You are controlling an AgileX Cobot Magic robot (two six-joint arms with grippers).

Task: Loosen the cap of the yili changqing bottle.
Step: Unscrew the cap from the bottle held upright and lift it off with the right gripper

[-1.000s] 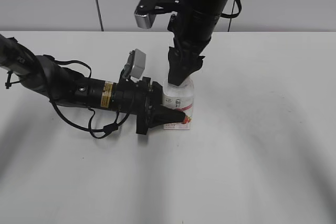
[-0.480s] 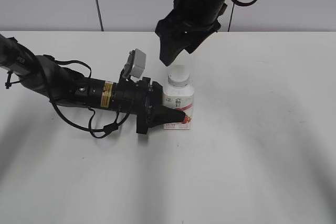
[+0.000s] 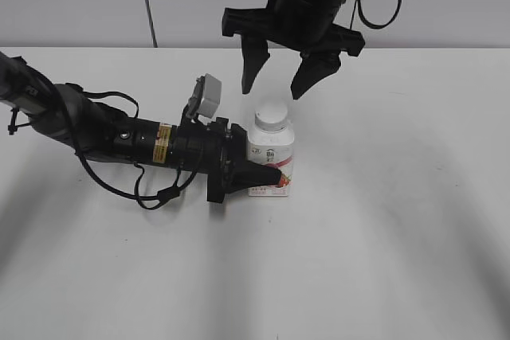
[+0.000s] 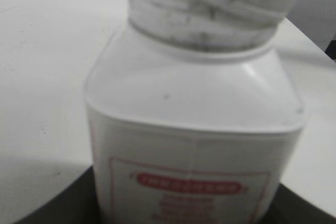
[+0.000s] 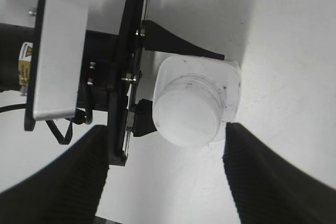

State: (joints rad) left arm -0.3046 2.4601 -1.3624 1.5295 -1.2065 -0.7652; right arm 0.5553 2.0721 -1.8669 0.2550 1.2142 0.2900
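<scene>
Left gripper (image 3: 267, 174) at centre-left of exterior frame, arm lying low across white table (image 3: 414, 220), jaws clamped on lower body of bottle (image 3: 272, 161). Yellow sticker on the arm, print too small to read. Bottle upright at frame centre: squat, white, squarish body, rounded shoulders, wide neck. Pink-red label with strawberry picture low on front. Left wrist view: red banner with writing on label, blurred, unreadable; dark smudges on neck threads. Cap (image 3: 271, 115) white, round, ribbed rim, narrower than body, sitting on neck. Right gripper (image 3: 280, 77) at top centre, above cap, clear of it, jaws spread wide. Right wrist view: cap (image 5: 188, 115) between the two dark ribbed fingers (image 5: 262, 177), untouched.
</scene>
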